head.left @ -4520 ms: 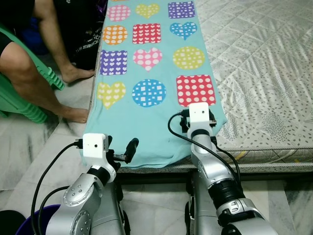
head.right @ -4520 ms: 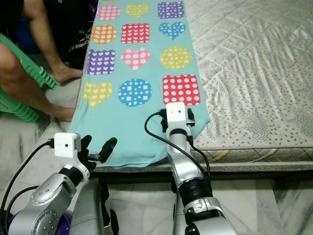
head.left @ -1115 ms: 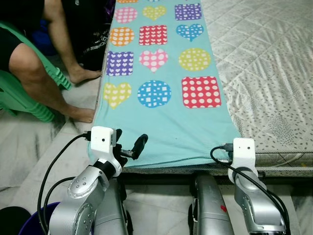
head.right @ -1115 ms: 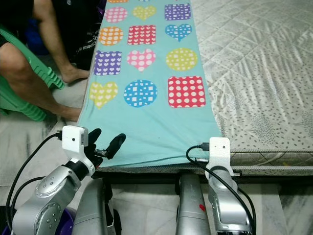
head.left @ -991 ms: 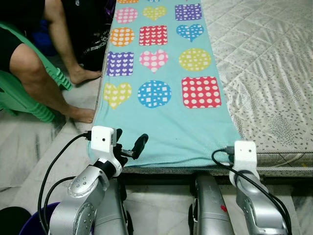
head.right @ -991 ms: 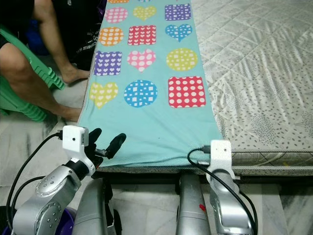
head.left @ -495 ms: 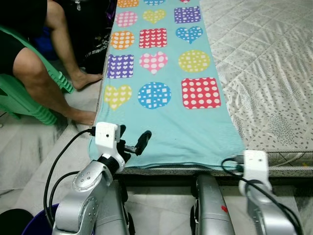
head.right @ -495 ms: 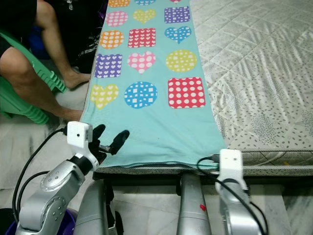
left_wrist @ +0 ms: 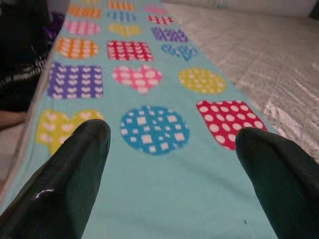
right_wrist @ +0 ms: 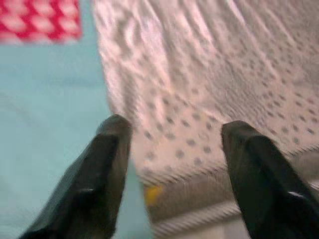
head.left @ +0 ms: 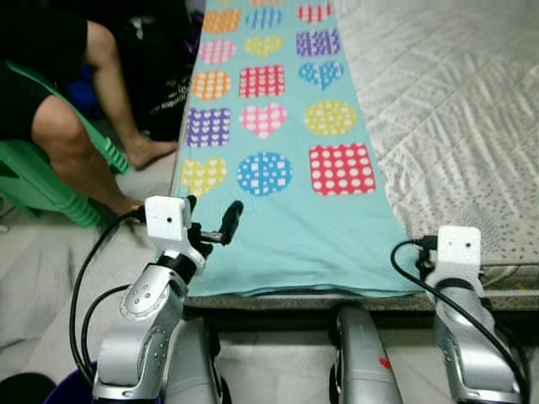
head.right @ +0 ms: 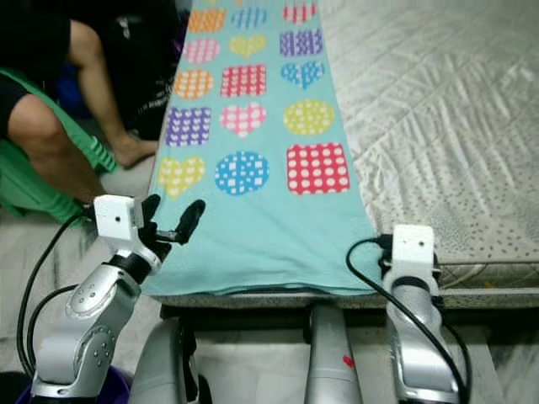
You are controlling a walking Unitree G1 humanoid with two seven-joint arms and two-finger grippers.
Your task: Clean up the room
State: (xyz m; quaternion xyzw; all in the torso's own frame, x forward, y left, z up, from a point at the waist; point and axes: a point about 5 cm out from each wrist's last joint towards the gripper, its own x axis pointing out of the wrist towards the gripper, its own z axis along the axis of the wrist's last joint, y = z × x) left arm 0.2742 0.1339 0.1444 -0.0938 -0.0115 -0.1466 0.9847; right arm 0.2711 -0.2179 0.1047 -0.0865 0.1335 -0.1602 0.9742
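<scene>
Left wrist view: left hand (left_wrist: 169, 174) spread apart over flat teal blanket (left_wrist: 149, 164) printed with dotted shapes

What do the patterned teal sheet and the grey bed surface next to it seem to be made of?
Teal sheet: thin soft fabric, matte, printed with dotted hearts, circles and squares; it lies flat and drapes over the bed edge. Grey bed surface: quilted cloth with a slight sheen, stitched diamond lines and speckled print.

blanket (head.left: 278, 210) on mattress (head.left: 446, 109) left edge; seated person (head.left: 59, 126) on chair (head.left: 34, 181) further left.
</scene>
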